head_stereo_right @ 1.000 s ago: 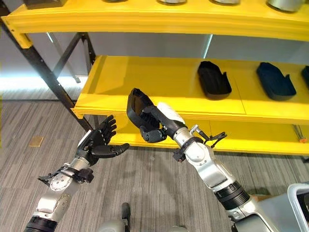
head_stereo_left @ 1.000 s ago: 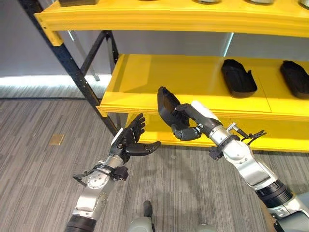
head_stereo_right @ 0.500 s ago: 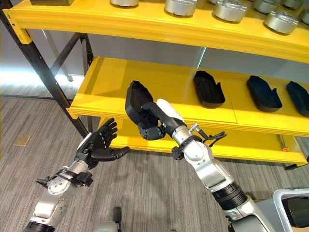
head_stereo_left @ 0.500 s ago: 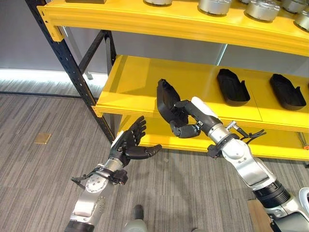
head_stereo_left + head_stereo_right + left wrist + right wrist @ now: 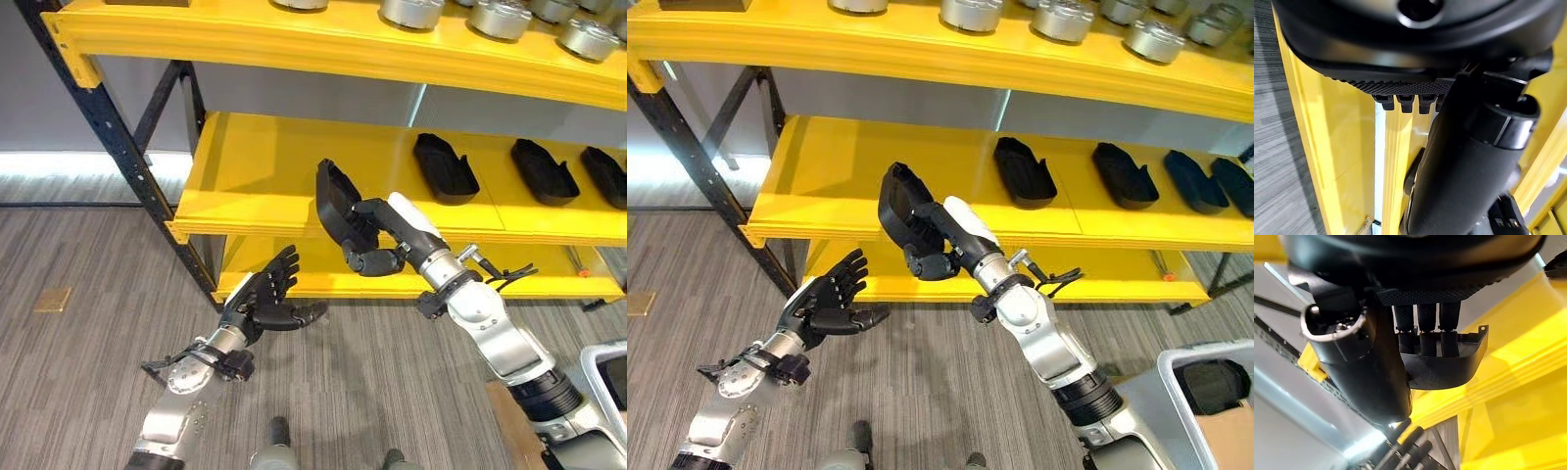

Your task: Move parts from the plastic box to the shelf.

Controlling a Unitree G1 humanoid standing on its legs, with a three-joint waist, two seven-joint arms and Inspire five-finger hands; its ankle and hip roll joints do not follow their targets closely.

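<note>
Grey wood-grain flooring (image 5: 88,343) runs under a yellow shelf (image 5: 274,166) carried on a black frame (image 5: 118,137); a grey wall shows behind it, with a bright strip of light along its foot at 9 o'clock. At 4 o'clock in the right eye view sits the plastic box (image 5: 1176,377), pale and translucent; a dark part (image 5: 1212,384) lies inside it, beside a piece of brown cardboard (image 5: 1227,431). On the middle board of the shelf, black tray-like parts lie in a row from 1 o'clock out to 3 o'clock: the first (image 5: 446,168) well apart, the second (image 5: 545,171) and the third (image 5: 605,174) close together; a fourth (image 5: 1233,183) shows at the row's far end in the right eye view. Round silver parts (image 5: 500,18) stand along the top board at 12 to 1 o'clock. Near the picture's centre the right hand (image 5: 377,240) is clamped on a black part (image 5: 333,201), fingers curled over its rim and thumb on the other side, holding it up on edge just over the front lip of the middle board; the right wrist view shows the fingertips (image 5: 1422,340) hooked inside the part's shell. At 7 o'clock the left hand (image 5: 263,299) hovers low before the shelf's bottom board, fingers spread and straight, holding nothing.
</note>
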